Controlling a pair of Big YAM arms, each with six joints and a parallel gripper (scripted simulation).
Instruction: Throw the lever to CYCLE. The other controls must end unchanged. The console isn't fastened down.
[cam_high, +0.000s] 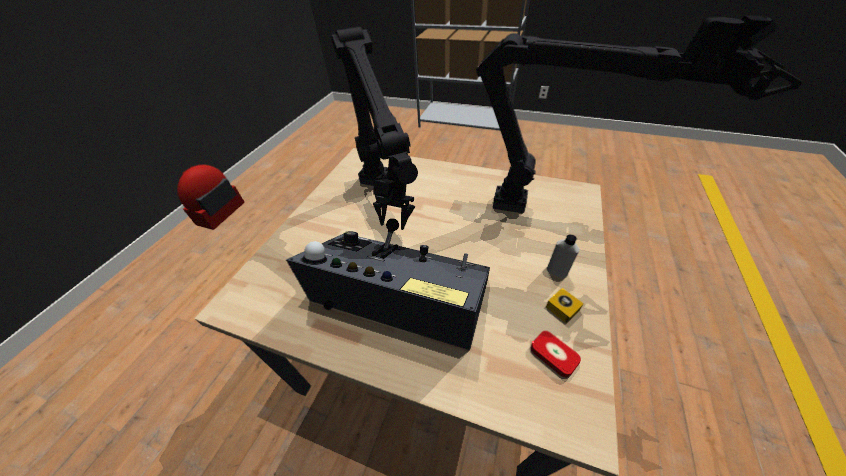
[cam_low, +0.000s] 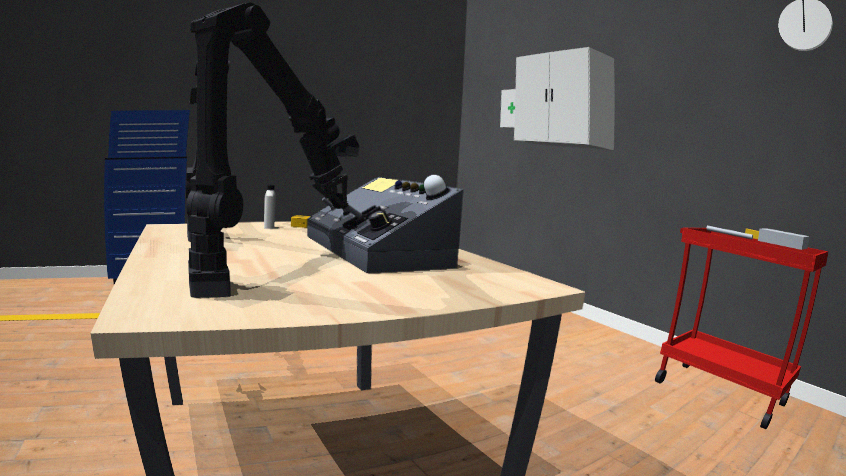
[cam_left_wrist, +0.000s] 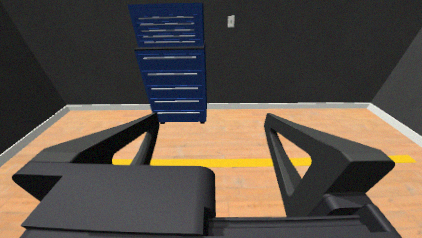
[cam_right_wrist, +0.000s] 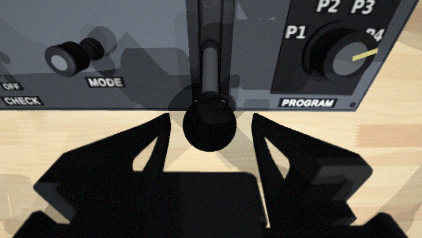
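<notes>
The console stands on the table. Its black ball-topped lever leans toward the arm-side edge; its position labels are hidden. My right gripper is open, its fingers on either side of the ball with gaps on both sides. The program knob points at P4. The mode knob is on the lever's other side. A small toggle and a white dome are near opposite ends. My left gripper is open and empty, far from the console.
Several coloured buttons, one of them blue, line the console top beside a yellow label. A grey bottle, a yellow box and a red case are on the table beyond the console's toggle end.
</notes>
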